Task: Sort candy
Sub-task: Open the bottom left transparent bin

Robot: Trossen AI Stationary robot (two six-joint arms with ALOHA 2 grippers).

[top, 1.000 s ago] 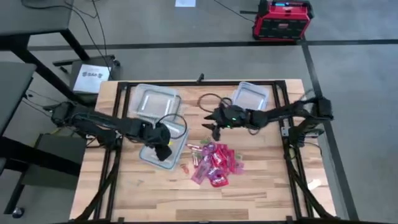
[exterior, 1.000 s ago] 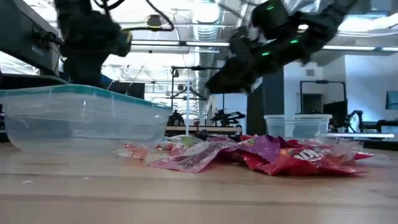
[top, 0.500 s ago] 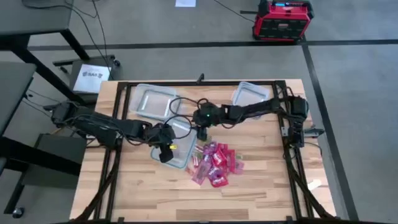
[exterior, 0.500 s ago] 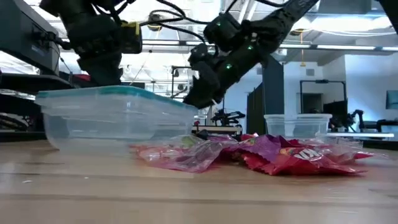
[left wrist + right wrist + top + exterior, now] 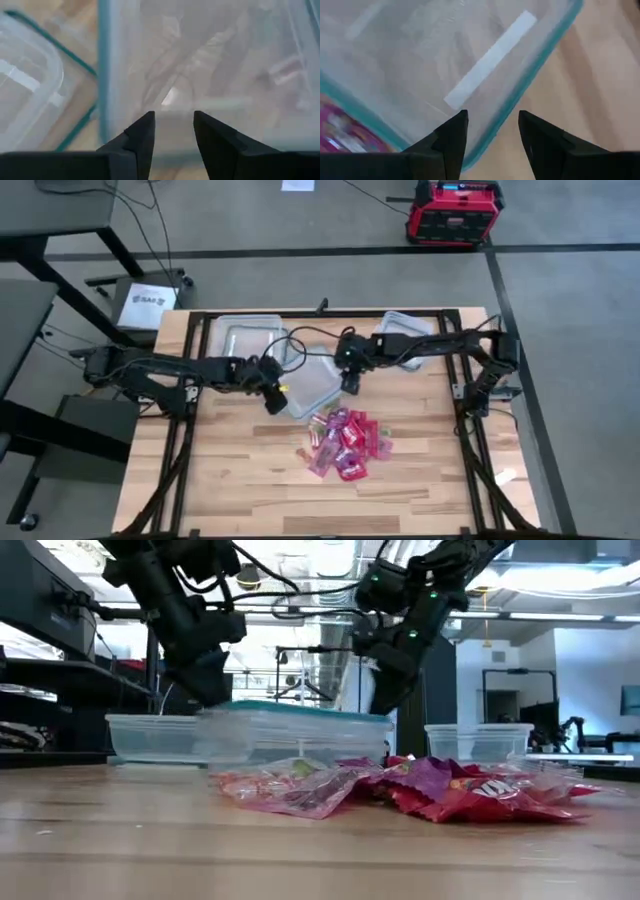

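A heap of shiny red and pink wrapped candy packets (image 5: 343, 443) lies on the pale wooden tabletop (image 5: 230, 480), a little toward six o'clock from its centre; in the low view the same packets (image 5: 420, 790) spread across the front of the boards.

Just toward twelve o'clock from the heap sits a clear rectangular plastic container with a bluish rim (image 5: 308, 380), and both arms meet at it. The left claw (image 5: 272, 388) is at the container's nine o'clock edge. In the left wrist view its two dark fingers (image 5: 141, 140) stand a narrow gap apart right at the container wall (image 5: 210, 75); whether they pinch the rim cannot be told. The right claw (image 5: 349, 378) is at the three o'clock edge. Its wrist view shows its fingers (image 5: 451, 137) parted moderately over the bluish rim (image 5: 530, 85), with a bit of pink candy (image 5: 340, 137) visible beside the container.

A second clear container (image 5: 243, 338) rests toward eleven o'clock, and a third (image 5: 402, 335) toward one o'clock.
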